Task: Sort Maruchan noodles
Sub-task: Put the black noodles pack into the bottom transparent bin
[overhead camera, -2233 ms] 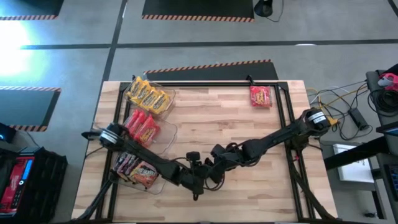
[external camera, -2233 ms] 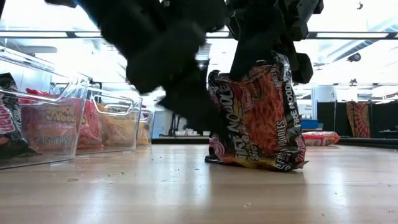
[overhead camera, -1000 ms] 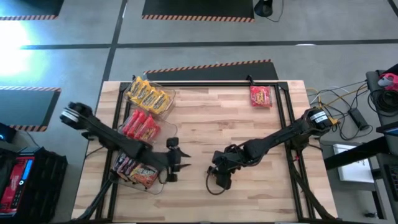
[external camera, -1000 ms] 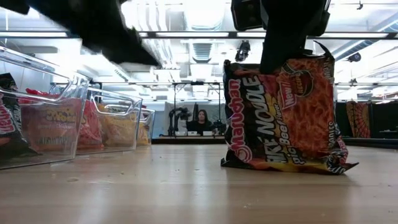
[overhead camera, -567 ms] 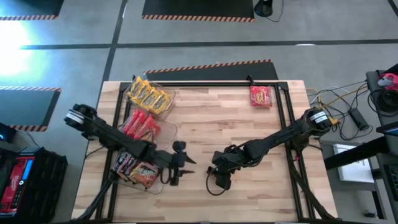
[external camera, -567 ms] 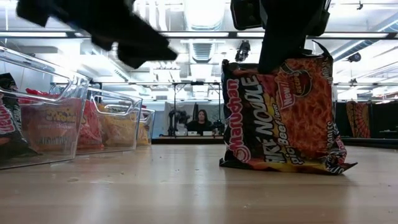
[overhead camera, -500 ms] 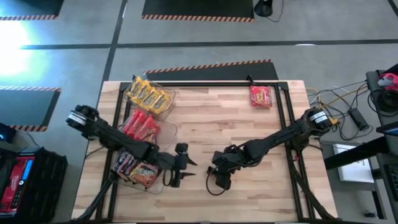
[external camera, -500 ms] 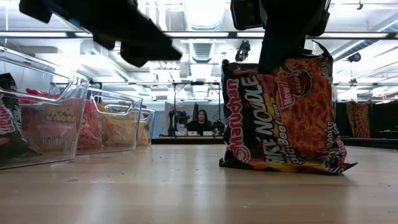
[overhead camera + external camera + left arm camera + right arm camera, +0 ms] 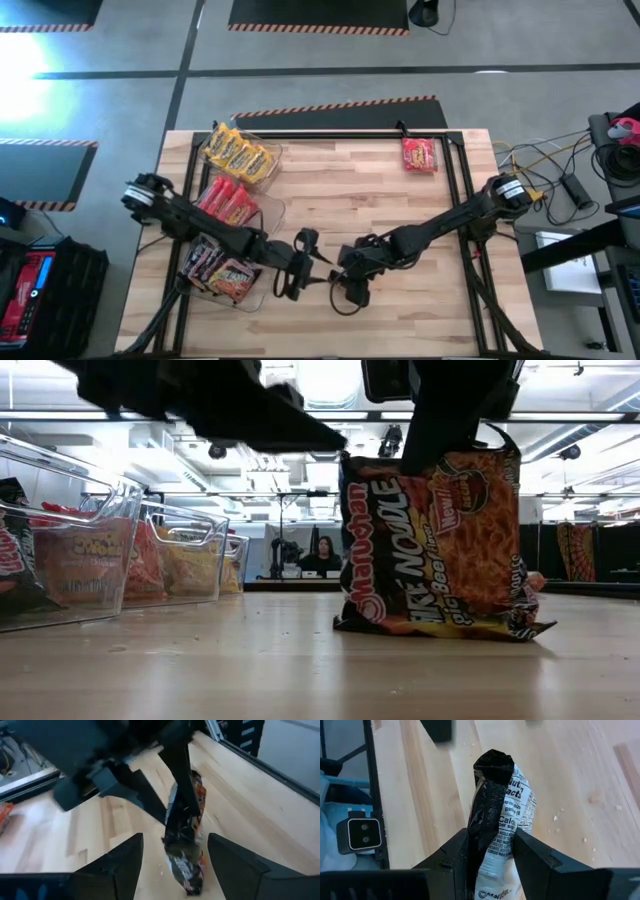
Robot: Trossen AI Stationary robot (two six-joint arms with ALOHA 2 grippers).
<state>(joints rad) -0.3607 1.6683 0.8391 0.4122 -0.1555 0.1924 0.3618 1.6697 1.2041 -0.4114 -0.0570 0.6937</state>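
Observation:
A dark Maruchan noodle packet stands upright near the table's middle, hidden in the high view under my right gripper. My right gripper is shut on it from above. My left gripper is open, just left of the packet and facing it, its fingers apart from the packet; in the high view this left gripper sits beside the bins. A red packet lies flat near the far right corner. My right gripper pinches the packet's top edge between its two fingers, coming from above and pointing down. The packet hangs upright below the fingers, and its lower edge rests on the table.
Three clear bins stand along the table's left side: yellow packets in the far bin, red ones in the middle bin, dark ones in the near bin. A black frame rail runs along the table's far and right edges. A person sits in the room behind.
My left gripper has moved from beside the near bin toward the table's right, closing in on the held packet, and stays open. My right gripper has shifted the upright packet a little toward the left, its lower edge still on the table.

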